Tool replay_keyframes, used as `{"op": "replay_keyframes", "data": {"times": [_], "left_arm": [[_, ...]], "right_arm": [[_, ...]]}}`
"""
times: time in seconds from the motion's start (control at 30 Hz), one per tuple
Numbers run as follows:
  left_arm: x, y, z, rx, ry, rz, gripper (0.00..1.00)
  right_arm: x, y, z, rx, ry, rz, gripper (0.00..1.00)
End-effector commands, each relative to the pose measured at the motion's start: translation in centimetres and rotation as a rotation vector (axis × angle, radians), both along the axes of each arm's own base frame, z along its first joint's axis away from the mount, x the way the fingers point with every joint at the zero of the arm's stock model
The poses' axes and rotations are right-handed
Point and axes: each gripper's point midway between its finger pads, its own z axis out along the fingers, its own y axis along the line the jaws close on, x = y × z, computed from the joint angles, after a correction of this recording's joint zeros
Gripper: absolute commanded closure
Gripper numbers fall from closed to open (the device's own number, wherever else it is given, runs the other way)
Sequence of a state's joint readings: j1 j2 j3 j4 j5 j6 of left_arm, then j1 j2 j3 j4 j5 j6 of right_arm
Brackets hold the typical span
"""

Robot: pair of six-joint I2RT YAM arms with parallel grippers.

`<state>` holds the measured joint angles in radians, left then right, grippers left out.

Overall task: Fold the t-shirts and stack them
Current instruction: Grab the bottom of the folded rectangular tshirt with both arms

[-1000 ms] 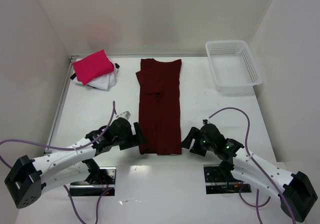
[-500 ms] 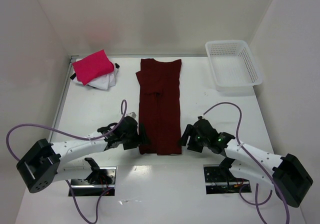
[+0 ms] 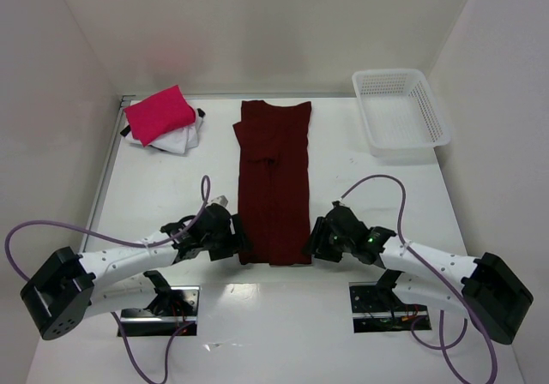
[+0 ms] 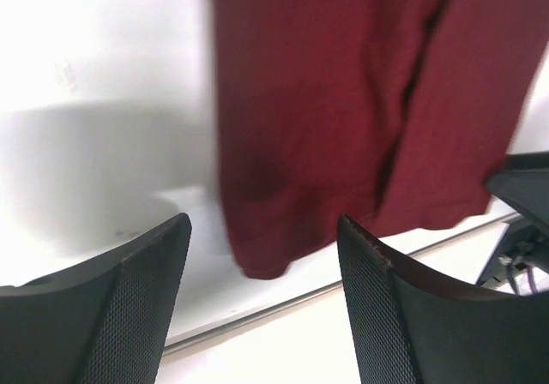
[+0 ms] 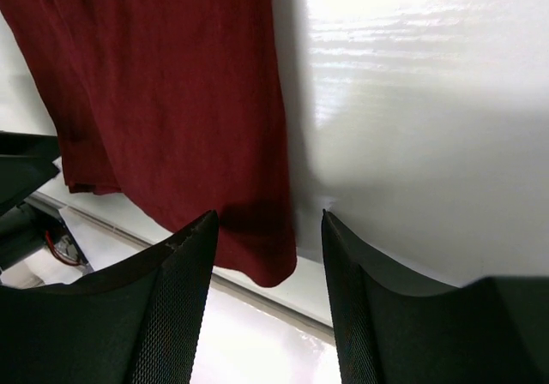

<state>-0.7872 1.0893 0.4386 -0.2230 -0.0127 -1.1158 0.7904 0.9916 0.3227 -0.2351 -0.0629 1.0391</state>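
The white tabletop (image 3: 377,195) carries a dark maroon t-shirt (image 3: 274,187), folded into a long strip that lies lengthwise down the middle with its hem at the near edge. A white mesh basket (image 3: 401,150) sits at the far right corner. At the far left, a folded pink-red t-shirt (image 3: 160,114) lies on a crumpled white t-shirt (image 3: 176,142). The left tool (image 4: 262,230) stands wide, straddling the strip's near left corner. The right tool (image 5: 268,221), less wide, straddles the near right corner. Neither grips cloth.
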Motion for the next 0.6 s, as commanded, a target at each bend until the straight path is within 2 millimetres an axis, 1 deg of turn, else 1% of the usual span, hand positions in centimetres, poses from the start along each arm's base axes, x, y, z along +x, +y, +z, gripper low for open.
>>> {"op": "replay_keyframes", "data": {"times": [0.0,0.13,0.17,0.23,0.27,0.33,0.37,0.4,0.43,0.5,0.53,0.57], "left_arm": [[-0.3,-0.2,-0.1,-0.027,0.009,0.01,0.23],[-0.6,0.1,-0.6,-0.01,0.027,0.009,0.24],[-0.7,0.0,-1.0,-0.013,0.035,0.004,0.25],[-0.6,-0.1,-1.4,-0.008,0.042,0.003,0.28],[-0.7,-0.3,-1.4,-0.013,0.045,-0.001,0.33],[-0.8,-0.2,-2.0,0.005,0.063,-0.001,0.4],[-0.6,-0.4,-1.9,0.001,0.058,-0.002,0.43],[-0.6,-0.3,-2.2,0.012,0.063,-0.008,0.49],[-0.6,-0.3,-2.2,0.012,0.063,-0.008,0.53],[-0.6,-0.3,-2.2,0.012,0.063,-0.008,0.63],[-0.6,-0.3,-2.2,0.012,0.063,-0.008,0.71],[-0.6,-0.3,-2.2,0.012,0.063,-0.008,0.77]], "right_arm": [[-0.1,0.4,0.1,0.01,-0.011,-0.006,0.43],[-0.2,0.7,0.0,0.008,-0.011,-0.002,0.46],[-0.2,0.8,-0.2,0.005,-0.008,-0.001,0.49],[-0.2,1.0,-0.2,0.0,-0.004,0.007,0.51],[-0.1,1.1,-0.2,-0.005,0.001,0.007,0.57],[0.0,1.0,-0.4,-0.016,0.001,0.002,0.61],[0.0,1.0,-0.4,-0.016,0.001,0.002,0.64],[-0.1,0.9,-0.5,-0.015,0.0,0.002,0.69],[-0.2,0.8,-0.5,-0.013,-0.001,0.002,0.71],[0.1,0.8,-0.2,-0.006,-0.016,-0.005,0.78],[0.1,0.9,0.1,0.004,-0.019,-0.011,0.81],[-0.1,0.7,-0.2,-0.002,-0.014,-0.012,0.85]]}}
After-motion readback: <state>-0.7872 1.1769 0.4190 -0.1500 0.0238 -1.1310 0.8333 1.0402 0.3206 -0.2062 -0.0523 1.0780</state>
